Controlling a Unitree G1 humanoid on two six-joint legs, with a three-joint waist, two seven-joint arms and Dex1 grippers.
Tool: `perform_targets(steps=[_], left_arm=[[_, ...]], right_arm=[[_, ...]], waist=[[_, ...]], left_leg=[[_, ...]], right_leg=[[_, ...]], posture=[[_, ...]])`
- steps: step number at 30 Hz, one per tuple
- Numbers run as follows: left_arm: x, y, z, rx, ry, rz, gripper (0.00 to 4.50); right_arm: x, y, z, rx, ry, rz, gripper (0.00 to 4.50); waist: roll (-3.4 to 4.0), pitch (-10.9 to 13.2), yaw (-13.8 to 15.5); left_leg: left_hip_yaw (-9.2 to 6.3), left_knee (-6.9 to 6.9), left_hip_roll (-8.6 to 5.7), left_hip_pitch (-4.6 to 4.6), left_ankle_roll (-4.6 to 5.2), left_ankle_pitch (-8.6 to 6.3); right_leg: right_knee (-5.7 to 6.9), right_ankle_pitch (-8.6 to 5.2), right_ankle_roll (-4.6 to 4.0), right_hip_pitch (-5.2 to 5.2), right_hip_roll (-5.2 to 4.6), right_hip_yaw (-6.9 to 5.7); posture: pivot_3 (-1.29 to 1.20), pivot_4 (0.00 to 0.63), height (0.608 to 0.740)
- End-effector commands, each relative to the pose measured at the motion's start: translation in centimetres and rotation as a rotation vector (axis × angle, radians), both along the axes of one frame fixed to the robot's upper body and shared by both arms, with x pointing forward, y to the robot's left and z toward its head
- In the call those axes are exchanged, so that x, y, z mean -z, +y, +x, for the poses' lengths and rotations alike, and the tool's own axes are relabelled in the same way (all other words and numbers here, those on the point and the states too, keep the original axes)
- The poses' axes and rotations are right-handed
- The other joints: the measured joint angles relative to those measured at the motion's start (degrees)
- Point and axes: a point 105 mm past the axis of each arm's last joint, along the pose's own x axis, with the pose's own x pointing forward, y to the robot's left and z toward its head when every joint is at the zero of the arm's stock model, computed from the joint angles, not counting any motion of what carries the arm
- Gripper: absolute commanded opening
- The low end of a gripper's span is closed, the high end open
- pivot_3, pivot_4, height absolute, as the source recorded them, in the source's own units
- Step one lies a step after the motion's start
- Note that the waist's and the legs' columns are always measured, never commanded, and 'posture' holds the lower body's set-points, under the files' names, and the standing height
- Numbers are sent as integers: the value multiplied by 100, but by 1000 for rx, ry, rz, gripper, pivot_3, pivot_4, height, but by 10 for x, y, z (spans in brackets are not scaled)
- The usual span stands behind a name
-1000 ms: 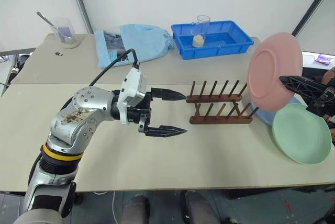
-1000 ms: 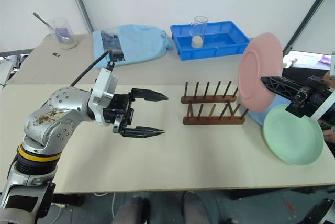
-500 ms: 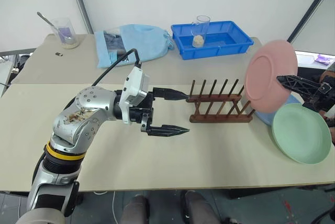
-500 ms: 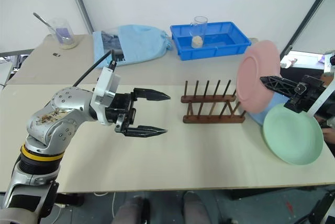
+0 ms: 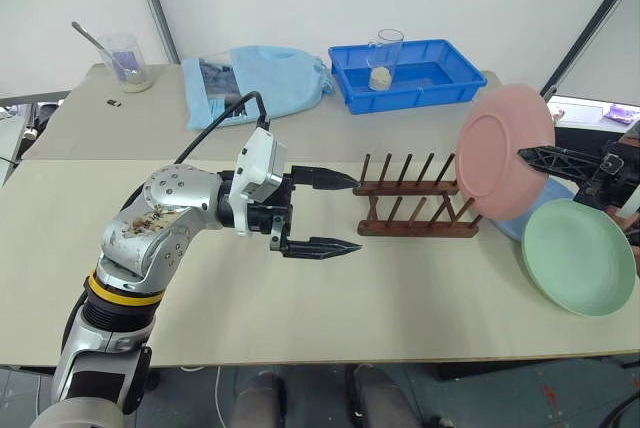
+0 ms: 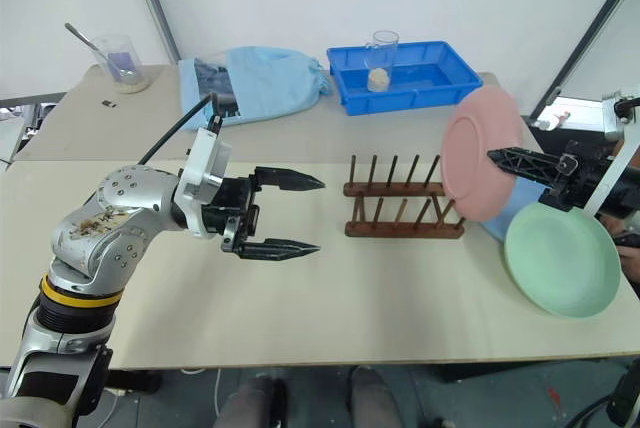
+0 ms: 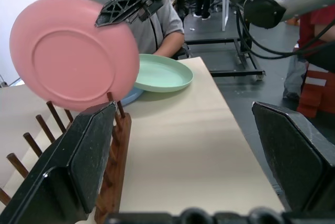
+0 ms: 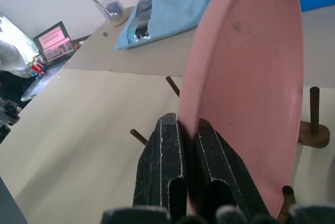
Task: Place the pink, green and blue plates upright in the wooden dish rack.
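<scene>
Wooden dish rack (image 5: 415,200): mid-table, no plates in it.
My R gripper (image 8: 187,153): clamped on pink plate (image 5: 503,151) rim, plate upright, just above rack's R end.
Green plate (image 5: 579,256): flat, R of rack, overlapping blue plate (image 5: 513,224).
My L gripper (image 5: 330,213): jaws wide, holding nothing, L of rack.

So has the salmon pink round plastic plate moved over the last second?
Yes. The salmon pink plate, clamped in the right gripper, has come leftward and lower, now overlapping the dark wooden dish rack's right end.
</scene>
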Motion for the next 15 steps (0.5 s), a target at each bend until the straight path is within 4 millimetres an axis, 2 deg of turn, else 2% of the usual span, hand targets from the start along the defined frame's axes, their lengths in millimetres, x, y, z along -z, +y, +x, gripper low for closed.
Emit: perform_targets(steps=[1, 8, 10, 15], left_arm=[[-5, -2, -5, 25, -40, -7, 4427], [-6, -4, -8, 55, -27, -17, 4427], [-4, -4, -9, 58, -18, -9, 4500], [-1, -2, -7, 39, 18, 1, 4500]], right_arm=[[-10, -2, -1, 8, -36, 8, 0], [-4, -6, 14, 50, 58, 30, 0], [-6, -3, 15, 39, 53, 29, 855], [-15, -4, 19, 72, 1, 33, 2632]], waist=[[0, 0, 5], [0, 0, -13], [1, 0, -4], [1, 0, 6]], left_leg=[[0, 1, 0, 0, 0, 0], [2, 5, 0, 5, 0, 0], [1, 3, 0, 4, 0, 0], [-1, 0, 0, -2, 2, -1]], right_leg=[[0, 0, 0, 0, 0, 0], [4, -1, -6, 1, 0, 1], [4, -1, -6, 0, 0, 1], [-2, -1, -1, 0, 0, -1]], posture=[[0, 150, 740], [0, 150, 740], [0, 150, 740], [0, 150, 740]])
